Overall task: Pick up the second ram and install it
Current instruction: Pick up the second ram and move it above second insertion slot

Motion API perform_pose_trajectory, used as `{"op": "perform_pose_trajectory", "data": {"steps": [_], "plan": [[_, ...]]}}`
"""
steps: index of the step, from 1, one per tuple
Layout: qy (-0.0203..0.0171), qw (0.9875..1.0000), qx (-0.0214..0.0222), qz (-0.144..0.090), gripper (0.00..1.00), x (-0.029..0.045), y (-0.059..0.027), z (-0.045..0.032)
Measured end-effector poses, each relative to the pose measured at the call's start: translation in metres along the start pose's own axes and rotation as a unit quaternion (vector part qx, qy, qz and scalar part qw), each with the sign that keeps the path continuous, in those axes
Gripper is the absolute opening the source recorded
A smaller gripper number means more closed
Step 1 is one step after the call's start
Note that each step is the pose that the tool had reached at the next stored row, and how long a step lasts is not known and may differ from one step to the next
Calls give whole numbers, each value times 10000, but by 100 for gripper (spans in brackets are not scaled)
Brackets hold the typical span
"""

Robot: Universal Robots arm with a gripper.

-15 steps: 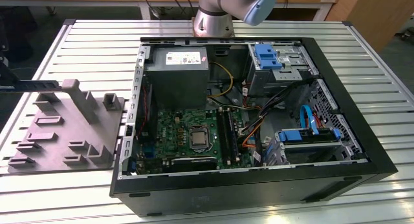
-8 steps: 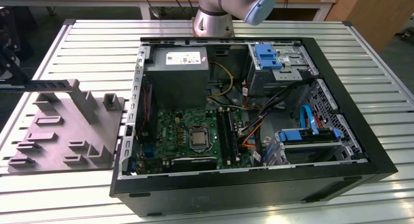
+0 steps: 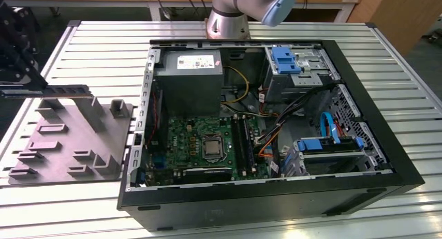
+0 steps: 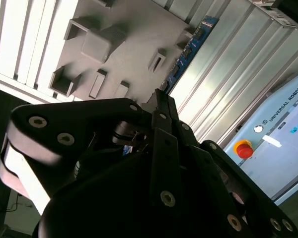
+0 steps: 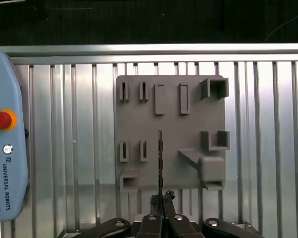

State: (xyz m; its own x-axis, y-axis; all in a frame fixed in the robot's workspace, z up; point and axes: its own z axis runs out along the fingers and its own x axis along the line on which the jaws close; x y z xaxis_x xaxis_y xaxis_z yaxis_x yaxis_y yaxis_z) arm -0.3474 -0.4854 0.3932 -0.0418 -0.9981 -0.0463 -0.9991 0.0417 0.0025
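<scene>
Hovering over a grey fixture plate [image 5: 171, 126], the gripper [image 5: 161, 198] had its fingers drawn in tight on the second ram [image 4: 191, 47], a thin bluish board that stuck out from the fingertips and appeared edge-on in the first wrist view. In the exterior view the stick lay level above the plate at that view's left, well apart from the open computer case [image 3: 276, 197] and from the long black memory slots [image 3: 241, 138] on the green motherboard [image 3: 183, 140] inside it. Judged from this, the main risk was the grip itself. The fingers seemed to hold the stick near its middle, so the free ends could swing or slip if it brushed anything, and a tilted board would not seat squarely in a slot. Orange and black cables [image 3: 266, 143] lay just beside the slots and could snag the stick or the fingers, and the case walls looked close enough to be struck on the way in. Counted: one arm, one gripper, one memory stick in the grip, one fixture plate, one computer case, one grey power supply box [image 3: 188, 78], and one teach pendant [image 5: 5, 163] with one red button [image 5: 0, 120], all on one slatted metal table [image 3: 103, 42]. How many slots stood on the board, and whether any was filled, could not be told.
</scene>
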Motion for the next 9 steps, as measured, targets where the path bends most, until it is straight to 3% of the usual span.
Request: {"op": "perform_pose_trajectory", "data": {"steps": [9], "plan": [[0, 10000, 0, 0, 11, -11, -262, 0]]}}
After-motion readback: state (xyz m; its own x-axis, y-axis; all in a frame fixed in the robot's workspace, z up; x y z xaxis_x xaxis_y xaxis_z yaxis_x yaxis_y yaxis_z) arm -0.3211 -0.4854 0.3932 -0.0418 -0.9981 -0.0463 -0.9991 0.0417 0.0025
